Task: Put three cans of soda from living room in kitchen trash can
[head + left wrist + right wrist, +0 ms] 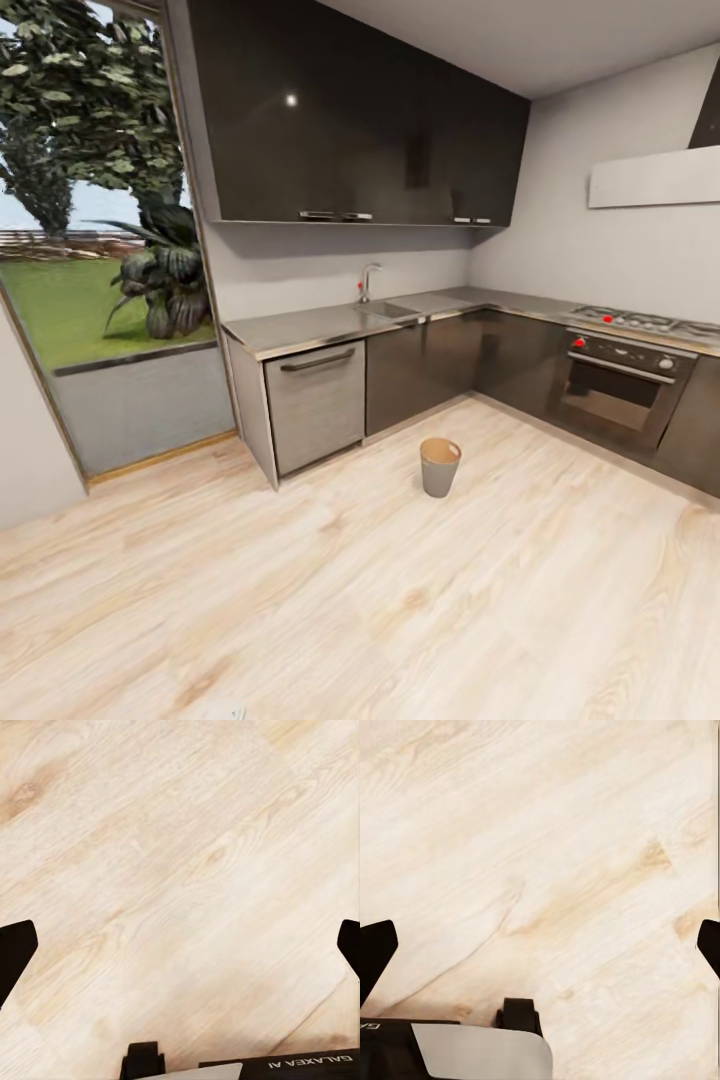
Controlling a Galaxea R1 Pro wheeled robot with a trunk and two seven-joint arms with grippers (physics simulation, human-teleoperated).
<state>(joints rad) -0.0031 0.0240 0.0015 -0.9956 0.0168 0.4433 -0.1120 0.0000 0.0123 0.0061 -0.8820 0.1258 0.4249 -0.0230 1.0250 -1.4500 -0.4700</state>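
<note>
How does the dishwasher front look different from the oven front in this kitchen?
The dishwasher has a plain brushed-grey panel; the oven is dark with a glass window. The dishwasher shows no knobs, while the oven has a silvery knob at the right of its top panel. The dishwasher stands at the end of the counter nearest the window; the oven sits under the hob on the right run. Both have a horizontal bar handle.

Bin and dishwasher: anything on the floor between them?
No. In the head view, bare wood floor separates the bin from the dishwasher.
</note>
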